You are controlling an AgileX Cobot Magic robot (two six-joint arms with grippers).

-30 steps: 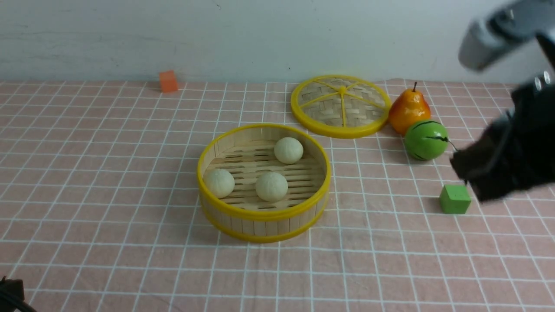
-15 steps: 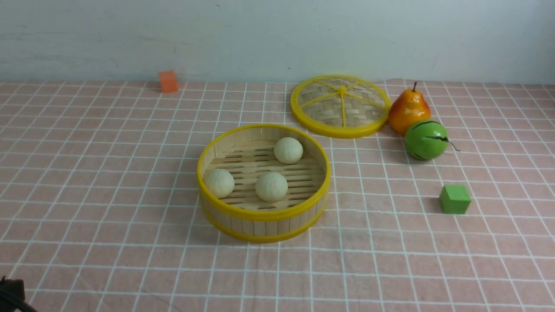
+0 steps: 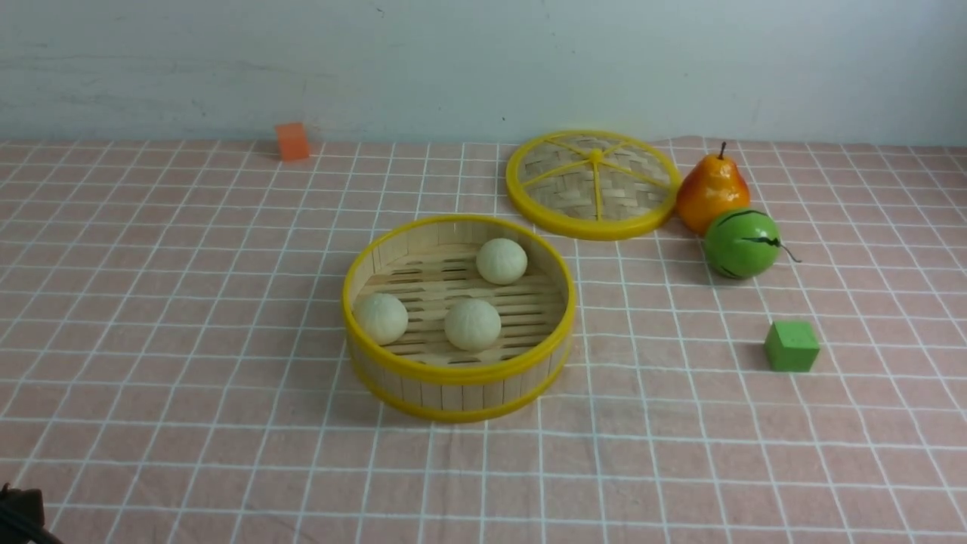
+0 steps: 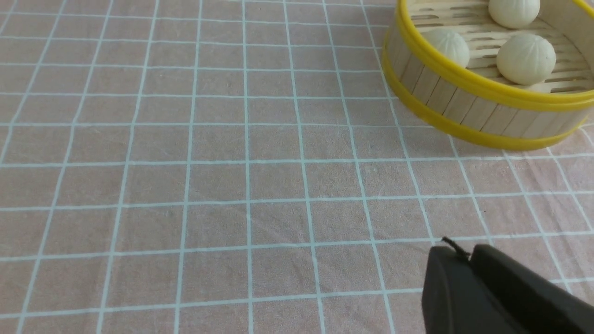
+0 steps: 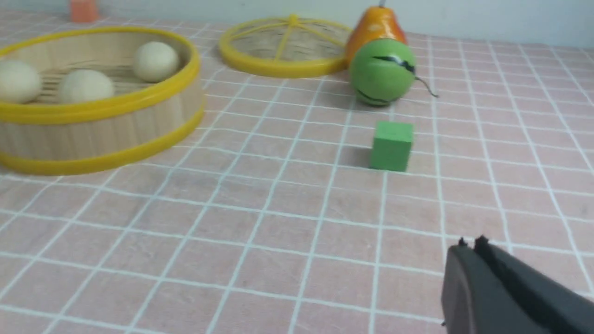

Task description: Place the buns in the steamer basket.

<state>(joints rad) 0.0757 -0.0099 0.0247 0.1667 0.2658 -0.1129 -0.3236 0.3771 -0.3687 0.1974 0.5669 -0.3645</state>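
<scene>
The buns [image 3: 473,325] sit apart on the slatted floor of the steamer basket [image 3: 461,393], which stands on the counter [image 3: 249,453]. The left wrist view omits the green block [image 3: 792,347], visible from the front and right wrist. The right pincer [image 5: 471,243] shows only in its wrist view, clenched and empty; the left pincer [image 4: 457,248], in its own wrist view, also looks clenched and empty.

Steamer basket [image 4: 487,88], at one to two o'clock, containing three buns [image 4: 526,59] on its slatted floor; left gripper [image 4: 457,246], dark, at four to five o'clock, apart from the basket, over gridded cloth [image 4: 218,185].
</scene>
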